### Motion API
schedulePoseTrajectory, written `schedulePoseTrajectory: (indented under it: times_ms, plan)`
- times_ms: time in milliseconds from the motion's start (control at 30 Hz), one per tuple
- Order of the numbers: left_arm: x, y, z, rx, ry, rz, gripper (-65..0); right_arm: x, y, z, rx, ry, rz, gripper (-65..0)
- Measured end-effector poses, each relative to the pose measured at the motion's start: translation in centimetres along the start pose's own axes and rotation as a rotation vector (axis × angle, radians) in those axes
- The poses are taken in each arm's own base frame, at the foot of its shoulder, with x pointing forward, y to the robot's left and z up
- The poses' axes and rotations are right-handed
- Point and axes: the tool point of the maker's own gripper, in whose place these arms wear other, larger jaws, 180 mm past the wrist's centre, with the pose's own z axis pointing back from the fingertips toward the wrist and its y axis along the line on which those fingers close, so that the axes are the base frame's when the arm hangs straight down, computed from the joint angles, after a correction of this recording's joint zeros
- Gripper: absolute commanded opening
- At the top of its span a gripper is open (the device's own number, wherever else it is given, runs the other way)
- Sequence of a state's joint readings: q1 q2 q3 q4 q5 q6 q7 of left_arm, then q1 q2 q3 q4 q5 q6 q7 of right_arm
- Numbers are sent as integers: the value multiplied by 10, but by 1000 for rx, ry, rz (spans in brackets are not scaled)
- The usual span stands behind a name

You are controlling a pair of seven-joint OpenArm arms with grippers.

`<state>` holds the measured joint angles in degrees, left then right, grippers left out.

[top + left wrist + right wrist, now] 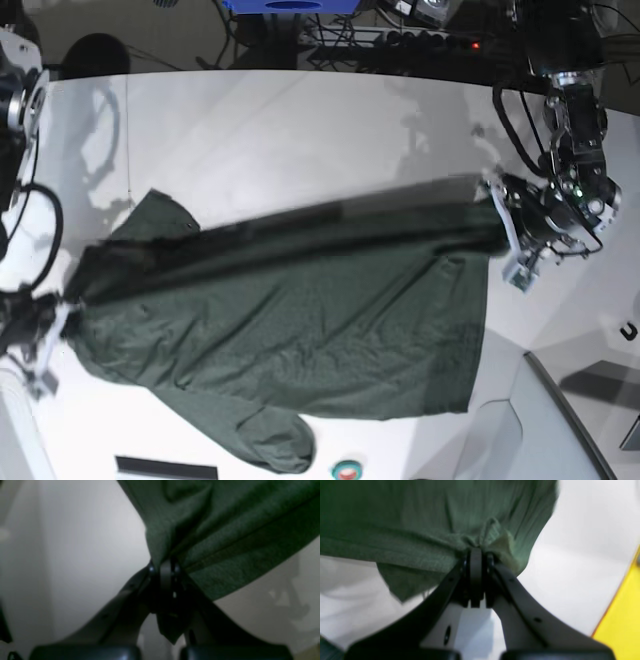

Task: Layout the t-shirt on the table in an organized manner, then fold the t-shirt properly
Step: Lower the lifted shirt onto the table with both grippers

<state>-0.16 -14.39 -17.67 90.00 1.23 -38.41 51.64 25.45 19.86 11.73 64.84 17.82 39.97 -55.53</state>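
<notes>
T-shirt (300,330), dark green, stretched left to right over the white table (300,130), left gripper (170,566) and right gripper (476,555) each clamped on bunched edge fabric; lifted span motion-blurred, collar indiscernible.

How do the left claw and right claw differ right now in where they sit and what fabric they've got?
The left claw pinches the t-shirt beside a stitched seam; the right claw grips a bunched, puckered edge. In the base view, left sits higher, right lower. Both are shut on cloth, stretching it between them.
</notes>
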Motion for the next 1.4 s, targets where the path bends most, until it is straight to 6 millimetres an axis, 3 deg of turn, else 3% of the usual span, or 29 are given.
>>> schedulePoseTrajectory:
  times_ms: [100,133,167,267,333,433,533,633,700,767,867,1033,1167,1300,1367,1400]
  plan:
    - [6,6,0,12,-13,11,-650,25,-1,-12,32,-69,-47,-641]
    - [4,4,-1,8,-6,14,-650,33,2,-17,53,-102,-70,-609]
    - [2,1,-2,2,-2,20,-650,36,6,-23,74,-124,-90,-564]
    - [0,-5,-5,-11,5,25,-650,29,16,-36,111,-116,-127,-336]
    - [0,-5,-5,-10,3,25,-650,18,13,-36,104,-85,-127,-275]
    - [-1,-5,-5,-11,5,26,-650,-8,0,-24,54,0,-92,-297]
    - [-1,-5,-5,-10,6,23,-650,-43,6,0,-28,37,19,-314]
    - [-4,-5,-4,-11,10,22,-650,-96,55,-2,-7,101,10,-302]
    - [-6,-7,-5,-14,14,22,-650,-114,87,-14,51,123,-52,-285]
    - [-7,-7,-5,-16,17,20,-650,-111,94,-18,64,105,-76,-284]
    - [-6,-8,-5,-17,14,21,-650,-101,86,-19,43,65,-95,-284]
    - [-8,-8,-5,-16,20,19,-650,-121,108,-42,113,147,-145,-284]
    - [-13,-12,-4,-23,27,18,-650,-117,124,-60,159,121,-130,-284]
    - [-15,-11,-4,-24,30,18,-650,-128,134,-71,194,138,-154,-288]
    - [-16,-12,-4,-25,33,18,-650,-123,132,-75,198,123,-167,-318]
    - [-15,-12,-5,-26,31,19,-650,-122,131,-76,195,117,-166,-375]
